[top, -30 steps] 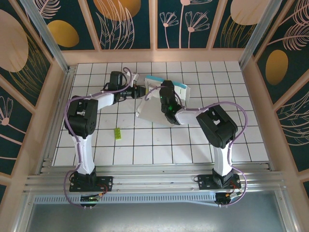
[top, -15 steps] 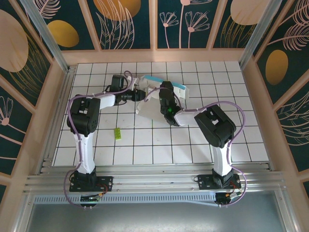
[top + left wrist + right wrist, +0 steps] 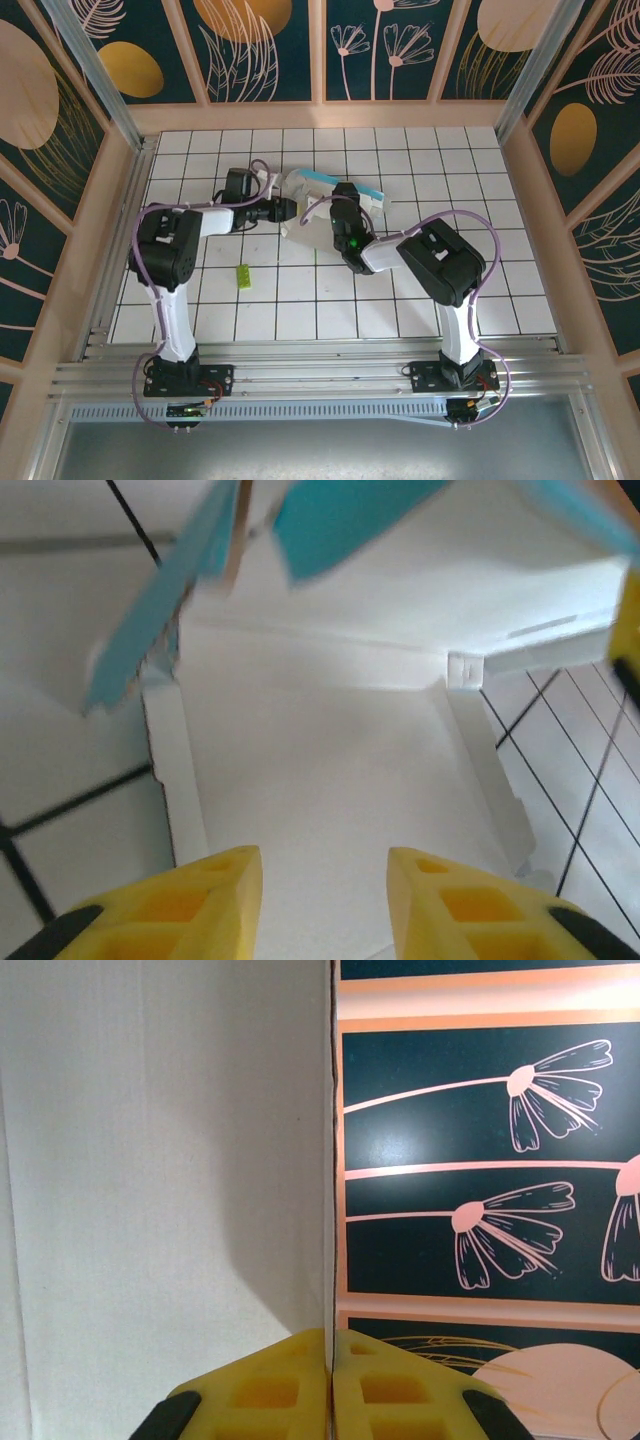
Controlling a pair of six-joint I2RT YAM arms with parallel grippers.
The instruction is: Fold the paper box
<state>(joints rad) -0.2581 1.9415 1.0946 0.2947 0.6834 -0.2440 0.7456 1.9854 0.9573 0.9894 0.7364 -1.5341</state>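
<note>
The paper box (image 3: 308, 226) stands partly raised on the tiles at mid-table, its whitish-grey face showing and a cyan edge (image 3: 338, 182) along its far side. My right gripper (image 3: 345, 197) holds it from the near side. In the right wrist view the fingers (image 3: 300, 1380) are shut on the thin card edge (image 3: 332, 1160), with the white panel (image 3: 160, 1160) to the left. My left gripper (image 3: 287, 208) is at the box's left side. In the left wrist view its fingers (image 3: 215, 890) stand apart over the white inner panel (image 3: 320, 740), gripping nothing, with cyan flaps (image 3: 340, 520) above.
A tiny yellow-green toy brick (image 3: 243, 276) lies on the tiles near the left arm. Patterned walls (image 3: 320, 50) and wooden rails enclose the white tiled table (image 3: 480, 270). The arm bases sit on the metal rail (image 3: 320, 378) at the near edge.
The left gripper's fingers have parted and it has shifted slightly toward the near side. The right gripper and the box have come down and nearer, and the box now leans lower.
</note>
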